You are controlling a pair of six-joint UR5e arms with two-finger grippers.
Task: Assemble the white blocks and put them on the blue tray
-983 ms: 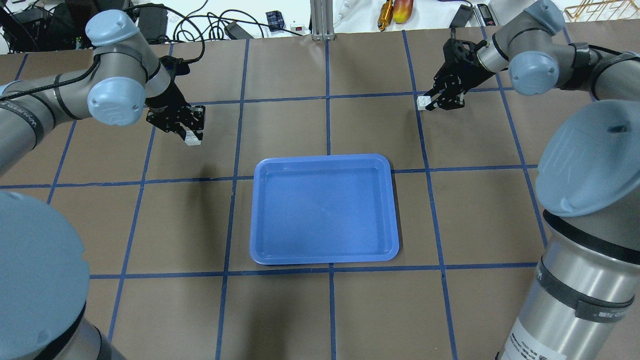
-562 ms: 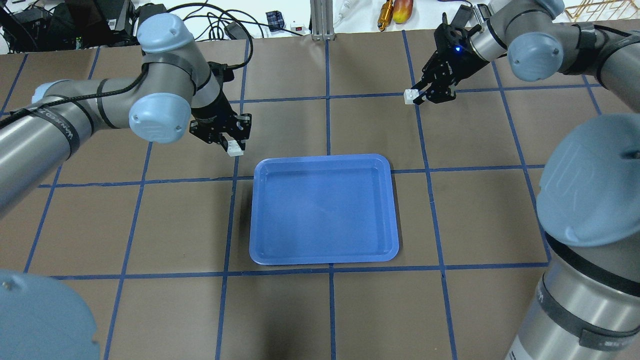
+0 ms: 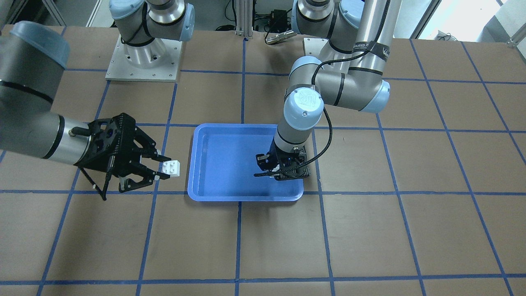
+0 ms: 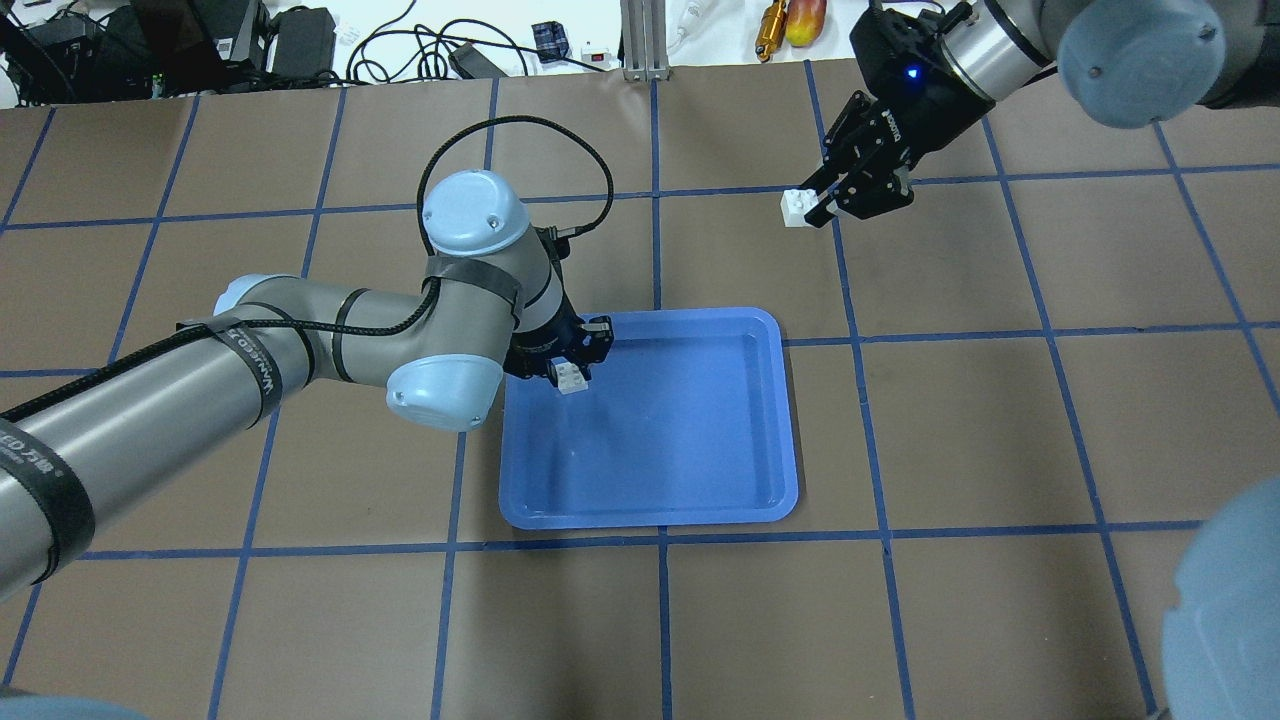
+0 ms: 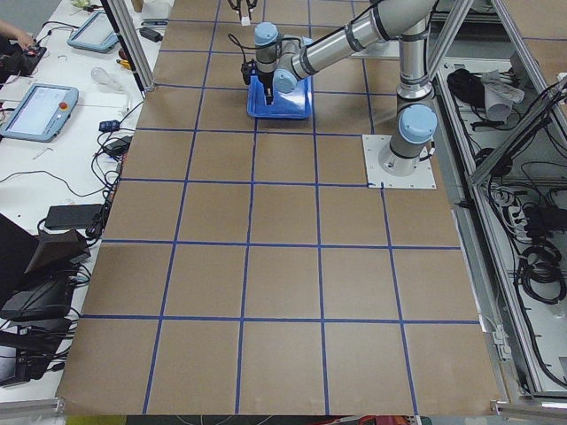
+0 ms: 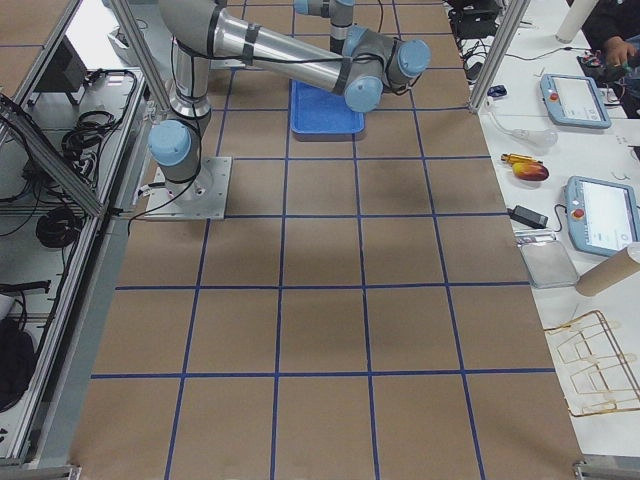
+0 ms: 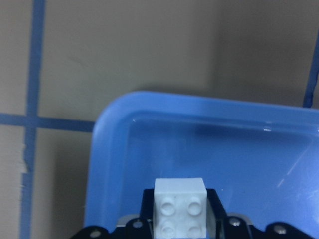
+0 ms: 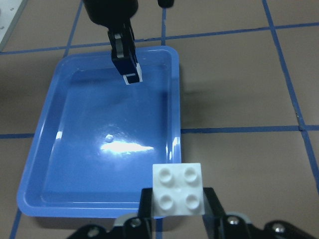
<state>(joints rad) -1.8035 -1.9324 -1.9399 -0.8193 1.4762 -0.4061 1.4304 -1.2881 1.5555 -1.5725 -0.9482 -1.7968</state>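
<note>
The blue tray (image 4: 650,517) lies at the table's middle. My left gripper (image 4: 568,374) is shut on a white block (image 4: 571,378) and holds it just above the tray's far-left corner. In the left wrist view the block (image 7: 179,206) sits studs-up between the jaws, over the tray (image 7: 112,149). My right gripper (image 4: 822,204) is shut on the other white block (image 4: 795,207), above the brown table beyond the tray's far-right corner. That block also shows in the right wrist view (image 8: 178,189) and the front view (image 3: 171,168), clear of the tray (image 3: 222,164).
Cables, boxes and tools (image 4: 790,22) lie past the table's far edge. The arm bases (image 3: 144,57) stand at the robot's side. My left forearm (image 4: 200,380) stretches across the table's left half. Blue tape lines grid the brown table.
My left gripper has carried its white block right and nearer the robot, from the open table to above the tray's far-left corner. My right gripper has shifted slightly left with its block.
</note>
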